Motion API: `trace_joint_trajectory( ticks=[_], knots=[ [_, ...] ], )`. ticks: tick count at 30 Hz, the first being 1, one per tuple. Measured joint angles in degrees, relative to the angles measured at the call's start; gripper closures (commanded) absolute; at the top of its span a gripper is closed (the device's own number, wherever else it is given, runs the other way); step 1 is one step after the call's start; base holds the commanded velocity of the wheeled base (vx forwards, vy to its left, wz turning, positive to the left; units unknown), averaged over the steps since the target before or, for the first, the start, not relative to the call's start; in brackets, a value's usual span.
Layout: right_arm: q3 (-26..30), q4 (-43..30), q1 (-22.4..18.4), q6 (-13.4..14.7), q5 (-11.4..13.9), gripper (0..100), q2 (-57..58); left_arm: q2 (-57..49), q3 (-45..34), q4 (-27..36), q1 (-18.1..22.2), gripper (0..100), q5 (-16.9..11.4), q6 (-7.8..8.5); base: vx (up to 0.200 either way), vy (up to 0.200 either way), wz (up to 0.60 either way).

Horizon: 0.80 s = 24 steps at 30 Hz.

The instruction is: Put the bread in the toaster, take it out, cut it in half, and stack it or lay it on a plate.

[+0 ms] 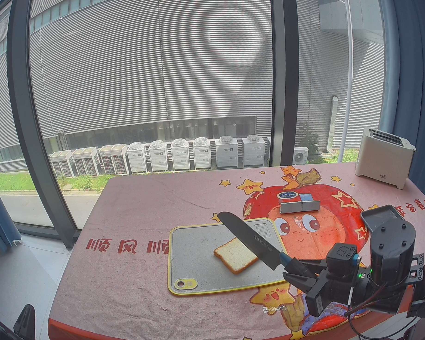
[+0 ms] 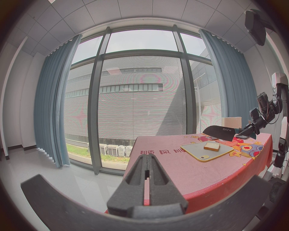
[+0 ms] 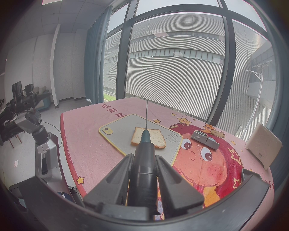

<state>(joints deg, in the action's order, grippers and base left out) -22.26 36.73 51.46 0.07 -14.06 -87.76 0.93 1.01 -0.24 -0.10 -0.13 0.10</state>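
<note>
Black knife [image 1: 252, 239], tan bread [image 1: 232, 258], grey yellow-rimmed board [image 1: 197, 252], pink star-printed tablecloth [image 1: 133, 282].

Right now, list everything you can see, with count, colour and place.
table: one, pink printed cloth
cutting board: one, grey with yellow rim, mid-table
bread: one slice, pale, flat on the cutting board
knife: one, black blade, raised over the bread
toaster: one, white, table's far right corner
small block: one, grey, beyond the board
dish: one, dark, table's right side
right hand: one, black, shut on the knife
left hand: one, black, shut, off the table's left
</note>
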Motion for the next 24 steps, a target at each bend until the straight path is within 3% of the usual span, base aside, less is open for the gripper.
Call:
trace_joint_trajectory(
  ticks=[16, 24],
  knots=[
    [0.57, 0.05, 0.46, 0.28, -0.09, 100, -0.68, 0.0, -0.02, -1.1, -0.12, 100, -0.24, -0.02, 0.0, 0.0, 0.0],
    [0.68, 0.02, 0.55, 0.28, -0.09, 100, -0.69, 0.0, -0.02, -13.35, -0.12, 100, -1.19, 0.34, 0.0, 0.0, 0.0]
  ],
)
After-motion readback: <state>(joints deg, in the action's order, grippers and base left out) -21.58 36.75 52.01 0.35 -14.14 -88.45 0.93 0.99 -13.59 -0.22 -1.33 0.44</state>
